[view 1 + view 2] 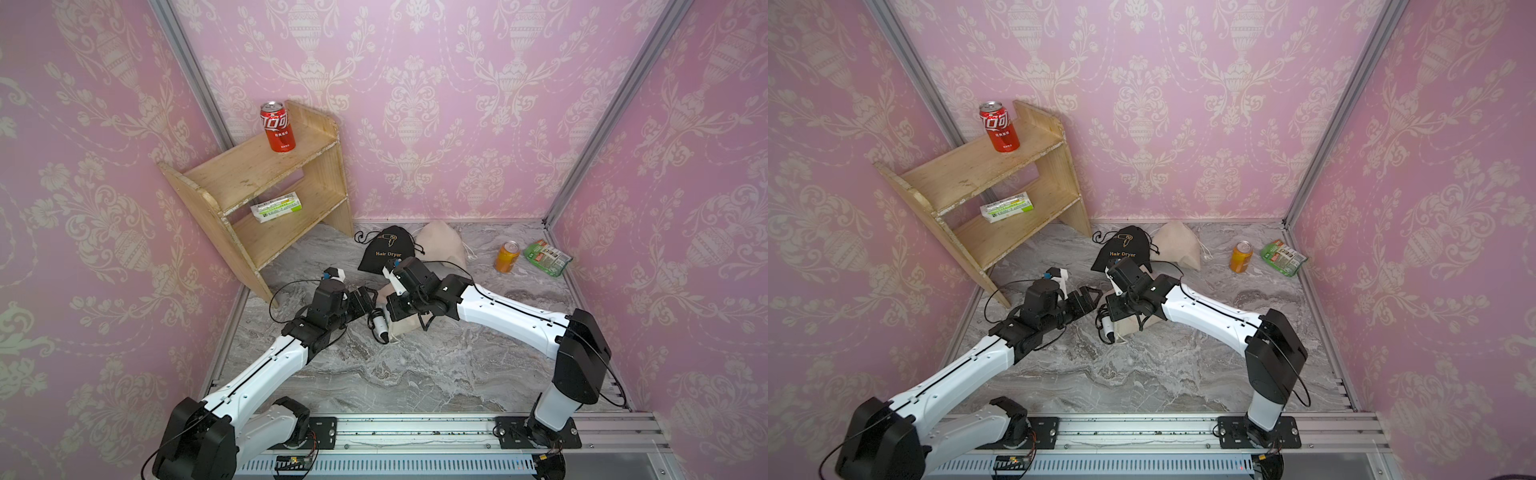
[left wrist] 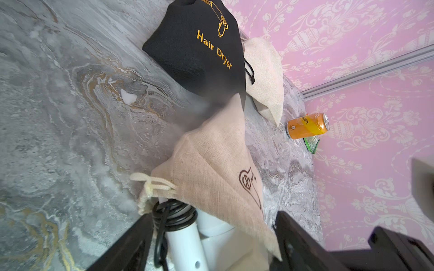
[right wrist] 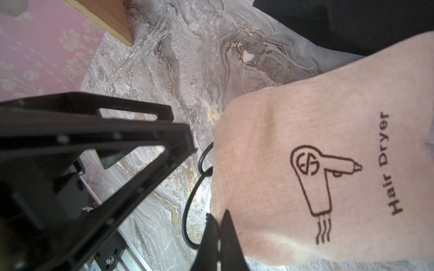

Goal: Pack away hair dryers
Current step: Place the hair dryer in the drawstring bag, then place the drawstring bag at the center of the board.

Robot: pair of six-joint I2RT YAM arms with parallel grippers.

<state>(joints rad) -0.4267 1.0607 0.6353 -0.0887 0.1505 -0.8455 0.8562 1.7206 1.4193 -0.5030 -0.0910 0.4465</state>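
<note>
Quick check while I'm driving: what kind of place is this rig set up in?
Likely a mock-up room in a lab, not a real home: pink wallpaper panels held in metal framing, a marble-look tabletop, and a metal rail along the front edge.

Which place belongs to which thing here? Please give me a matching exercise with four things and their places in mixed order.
Things:
1 red can
2 white-and-green box
3 orange can
4 white hair dryer

Places:
A lower board of the wooden shelf
B partly inside a beige pouch
C top board of the shelf
D on the marble tabletop, beside a green packet

Pairs: 1-C; 2-A; 3-D; 4-B
</note>
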